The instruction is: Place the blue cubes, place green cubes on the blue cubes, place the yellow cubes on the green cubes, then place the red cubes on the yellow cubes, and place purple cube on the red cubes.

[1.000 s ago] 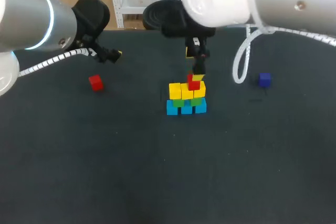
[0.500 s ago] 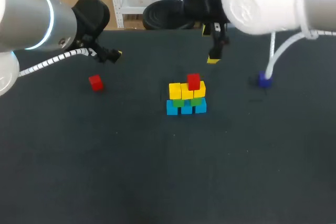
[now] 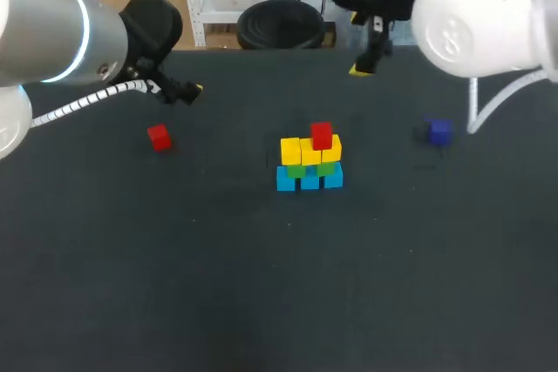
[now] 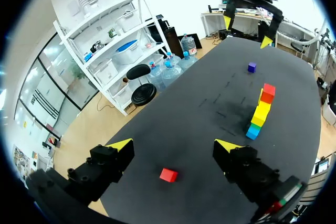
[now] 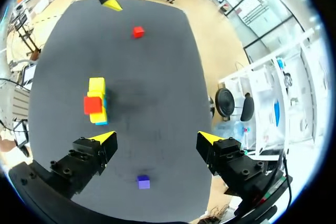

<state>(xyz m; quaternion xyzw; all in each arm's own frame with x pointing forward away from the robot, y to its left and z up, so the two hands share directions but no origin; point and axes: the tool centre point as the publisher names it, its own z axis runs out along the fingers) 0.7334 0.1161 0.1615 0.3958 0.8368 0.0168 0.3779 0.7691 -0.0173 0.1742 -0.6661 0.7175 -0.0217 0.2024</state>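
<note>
Stack of small plain cubes, middle of the dark table (image 3: 261, 285): a bottom row of light blue cubes (image 3: 309, 180) on the tabletop; green cubes (image 3: 296, 172) on them, mostly hidden; a row of yellow cubes (image 3: 299, 151) on the green; one stacked red cube (image 3: 322, 136) on top, toward the right end of the yellow row. Loose red cube (image 3: 159, 138): flat on the table, well apart from the stack on its left, touching nothing. Small purple cube (image 3: 439, 131): flat on the table, well apart on the stack's right, also alone. Left gripper (image 4: 173, 148): yellow-tipped fingers spread wide, nothing between them; held above the table's far left part, with the loose red cube on the surface below the gap. Right gripper (image 5: 157, 138): fingers likewise spread wide and holding nothing; raised over the far edge, beyond the stack and to its right, with the purple cube on the table beneath it, untouched.
</note>
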